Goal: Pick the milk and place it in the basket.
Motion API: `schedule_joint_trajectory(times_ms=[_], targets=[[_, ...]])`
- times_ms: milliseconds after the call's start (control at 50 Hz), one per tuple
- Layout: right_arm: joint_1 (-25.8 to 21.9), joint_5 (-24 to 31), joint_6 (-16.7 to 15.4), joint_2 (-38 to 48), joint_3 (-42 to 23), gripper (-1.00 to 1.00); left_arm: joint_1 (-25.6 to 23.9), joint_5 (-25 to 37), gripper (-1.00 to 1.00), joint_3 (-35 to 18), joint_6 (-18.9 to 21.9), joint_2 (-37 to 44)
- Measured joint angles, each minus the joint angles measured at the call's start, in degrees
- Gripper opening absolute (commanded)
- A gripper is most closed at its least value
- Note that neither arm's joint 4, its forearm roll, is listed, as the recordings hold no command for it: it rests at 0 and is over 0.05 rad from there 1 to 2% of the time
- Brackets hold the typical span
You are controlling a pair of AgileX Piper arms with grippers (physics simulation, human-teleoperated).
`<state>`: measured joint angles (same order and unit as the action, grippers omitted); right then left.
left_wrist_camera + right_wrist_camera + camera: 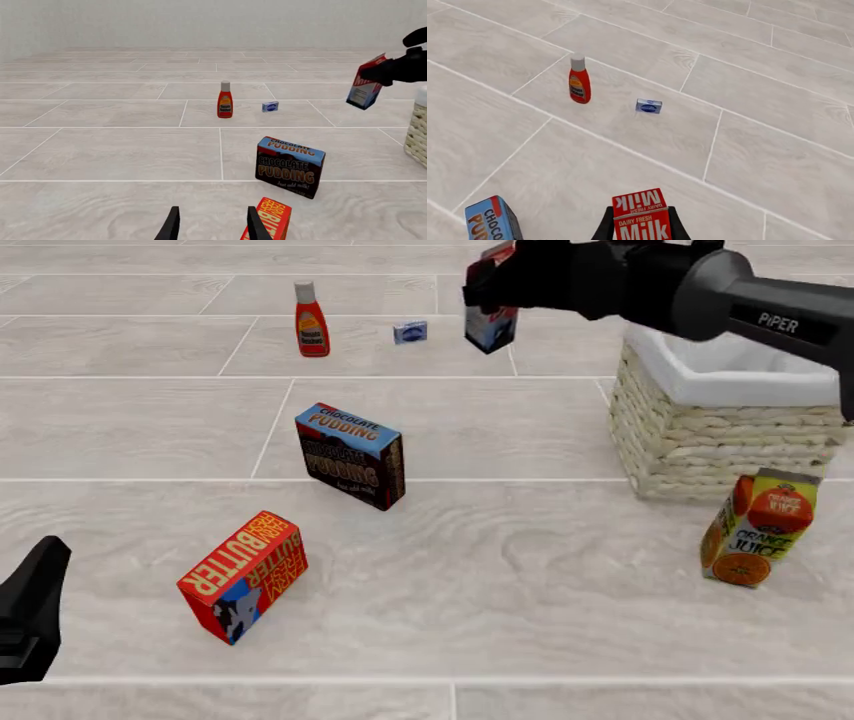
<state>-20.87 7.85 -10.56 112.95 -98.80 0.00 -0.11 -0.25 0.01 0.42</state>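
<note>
The milk [491, 318] is held aloft, clamped at its upper part by the right gripper [497, 285], left of the basket [694, 440]; light, stiff, probably slippery, best gripped across flat sides

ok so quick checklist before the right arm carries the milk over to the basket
1. Grip on the milk: ok, the right gripper has a finger on each side of the carton.
2. Milk off the table: ok, it hangs in the air, tilted, in the front view.
3. Milk over the basket: not ok, the carton is left of its rim.
4. Basket opening free: cannot tell, the arm hides part of the inside.
5. Path between carton and basket: ok, nothing stands there; the orange juice sits nearer the camera.
6. Left gripper out of the way: ok, open, low by the butter box.
</note>
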Motion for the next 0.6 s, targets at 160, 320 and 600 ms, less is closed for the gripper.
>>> schedule_joint_trajectory(times_ms=[160, 320, 600], targets=[[3.1, -0.2, -0.2, -4.9, 4.2, -1.00, 0.0, 0.0, 1.00, 0.0, 0.0, 0.0], [6.3, -0.7, 0.0, -8.8, 7.7, -1.00, 0.0, 0.0, 1.00, 0.0, 0.0, 0.0], [11.1, -1.7, 0.6, -13.7, 11.8, -1.00, 0.0, 0.0, 1.00, 0.0, 0.0, 0.0]])
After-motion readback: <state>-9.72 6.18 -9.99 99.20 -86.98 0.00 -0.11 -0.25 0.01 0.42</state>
